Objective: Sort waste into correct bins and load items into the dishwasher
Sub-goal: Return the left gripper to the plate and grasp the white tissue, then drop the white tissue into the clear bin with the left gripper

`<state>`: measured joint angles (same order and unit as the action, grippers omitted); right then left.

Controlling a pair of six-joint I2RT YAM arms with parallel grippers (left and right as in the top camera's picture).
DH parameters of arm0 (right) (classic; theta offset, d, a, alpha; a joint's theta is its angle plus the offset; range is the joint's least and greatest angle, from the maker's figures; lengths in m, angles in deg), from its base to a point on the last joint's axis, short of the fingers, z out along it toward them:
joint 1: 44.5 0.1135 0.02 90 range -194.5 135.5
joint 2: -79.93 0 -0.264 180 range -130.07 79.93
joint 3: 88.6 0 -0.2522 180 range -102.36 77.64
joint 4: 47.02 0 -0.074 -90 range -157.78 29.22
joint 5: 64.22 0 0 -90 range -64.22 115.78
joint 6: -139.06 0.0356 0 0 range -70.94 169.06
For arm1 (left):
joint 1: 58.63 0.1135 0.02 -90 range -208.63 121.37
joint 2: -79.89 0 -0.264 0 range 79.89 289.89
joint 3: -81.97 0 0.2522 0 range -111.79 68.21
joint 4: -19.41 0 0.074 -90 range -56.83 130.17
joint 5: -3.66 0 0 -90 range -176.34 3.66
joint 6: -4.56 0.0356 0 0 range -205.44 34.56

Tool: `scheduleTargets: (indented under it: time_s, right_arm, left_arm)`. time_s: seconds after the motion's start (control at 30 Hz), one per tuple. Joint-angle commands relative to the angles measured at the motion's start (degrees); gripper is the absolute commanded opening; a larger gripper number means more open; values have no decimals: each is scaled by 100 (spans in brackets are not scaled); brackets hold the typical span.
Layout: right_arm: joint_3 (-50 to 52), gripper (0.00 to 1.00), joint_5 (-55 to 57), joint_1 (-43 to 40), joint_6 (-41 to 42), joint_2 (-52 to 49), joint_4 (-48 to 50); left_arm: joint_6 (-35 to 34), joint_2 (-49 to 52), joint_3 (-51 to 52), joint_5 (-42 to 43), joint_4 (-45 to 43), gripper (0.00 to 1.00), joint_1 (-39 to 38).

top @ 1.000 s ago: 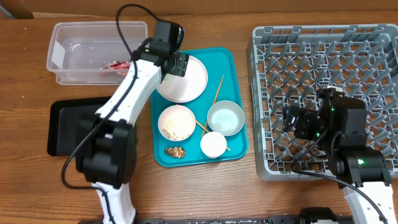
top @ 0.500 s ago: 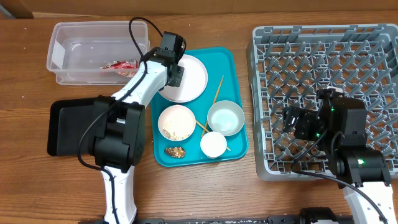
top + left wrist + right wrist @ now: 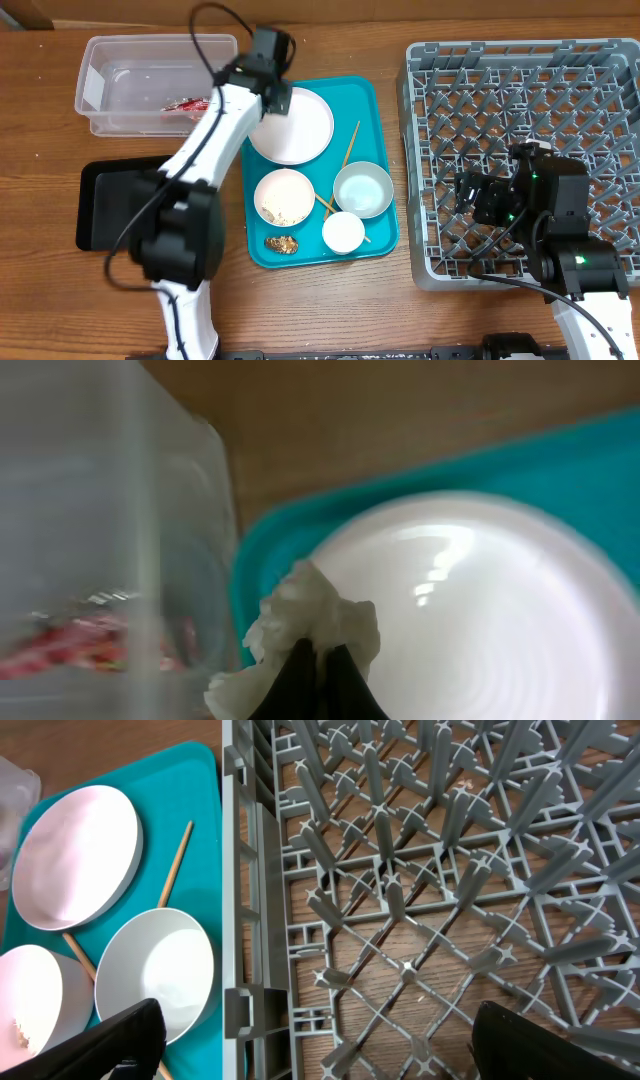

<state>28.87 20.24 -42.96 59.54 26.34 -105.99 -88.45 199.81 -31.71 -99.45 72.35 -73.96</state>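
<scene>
My left gripper is shut on the crumpled white tissue, held over the left rim of the white plate, close to the clear tub. From overhead the left gripper sits between the tub and the plate. The red wrapper lies inside the tub. On the teal tray are a bowl with rice scraps, a pale-blue bowl, a cup, a brown lump and chopsticks. My right gripper stands open over the left edge of the grey rack.
The black tray lies left of the teal tray, partly under the left arm. The rack holds nothing among its pegs. Bare wooden table shows along the front and between the teal tray and the rack.
My left gripper has closed on the tissue at the plate's left rim and shifted slightly toward the tub. The right arm has not moved.
</scene>
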Motion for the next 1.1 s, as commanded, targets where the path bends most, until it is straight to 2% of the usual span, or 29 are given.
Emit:
scheduleTargets:
  time_s: [0.0, 0.2, 0.33, 0.47, 0.63, 0.77, 0.83, 0.87, 0.9, 1.07]
  right_arm:
    - [-162, 100, 37, 22, 2, 13, 7]
    - [-162, 100, 37, 22, 2, 13, 7]
    - [-162, 100, 35, 22, 2, 13, 7]
    - [-162, 100, 35, 22, 2, 13, 7]
    - [-162, 100, 35, 22, 2, 13, 7]
    - [-162, 100, 35, 22, 2, 13, 7]
    - [-162, 100, 37, 22, 2, 13, 7]
    - [-162, 100, 37, 22, 2, 13, 7]
    - [-162, 100, 35, 22, 2, 13, 7]
    - [-162, 100, 37, 22, 2, 13, 4]
  left_arm:
    - [-232, -874, -306, -39, -238, 4, 214]
    - [-256, -951, -306, -76, -317, 4, 734]
    - [-527, -793, -306, -33, -304, 5, 1226]
    - [-658, -616, -304, 413, -304, 14, 1626]
    - [-713, -455, -304, 914, -295, 19, 1915]
    - [-774, -420, -304, 1005, -203, 30, 1954]
    - [-772, -420, -304, 1010, -173, 45, 1945]
    - [-772, -422, -304, 1012, -170, 56, 1939]
    - [-772, -422, -304, 1019, -168, 63, 1934]
    - [-765, -614, -306, 1082, -133, 69, 1862]
